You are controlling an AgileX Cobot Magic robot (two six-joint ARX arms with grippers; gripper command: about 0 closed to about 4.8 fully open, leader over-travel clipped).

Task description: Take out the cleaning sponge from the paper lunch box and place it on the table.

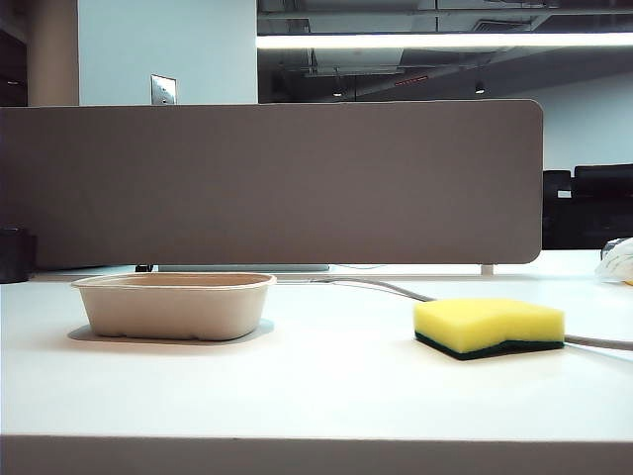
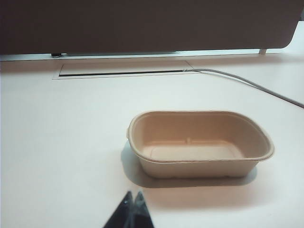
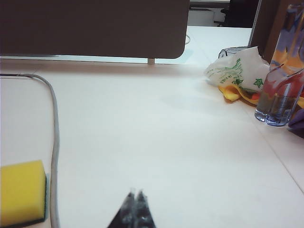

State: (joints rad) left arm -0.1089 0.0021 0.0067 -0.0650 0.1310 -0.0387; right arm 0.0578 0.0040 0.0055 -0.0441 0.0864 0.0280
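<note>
You have the cleaning sponge (image 1: 490, 328) already lying on the table (image 1: 316, 396), well apart from the paper lunch box (image 1: 176, 305) and out to the side of it where the right arm works, yellow foam up and green scouring layer down. The paper lunch box is empty in the left wrist view, so judged from this the task looks done, and your main risk is undoing it.

Your left hand (image 2: 132, 197) hangs just short of the near wall of the paper lunch box, fingertips pressed together and holding nothing. Your right hand (image 3: 134, 194) is likewise clenched and empty, beyond the cleaning sponge as seen from the paper lunch box.

Watch these, should you move again:
- A low sweep of the right hand could catch the grey cable (image 3: 53, 142) running close beside the cleaning sponge and drag the sponge with it
- A forward nudge of the left hand would slide the paper lunch box, which looks light and stands loose
- Farther from the paper lunch box than the sponge stand a clear bottle (image 3: 280, 90) and a crumpled bag (image 3: 237, 71); a wide swing of the right hand could tip them
</note>
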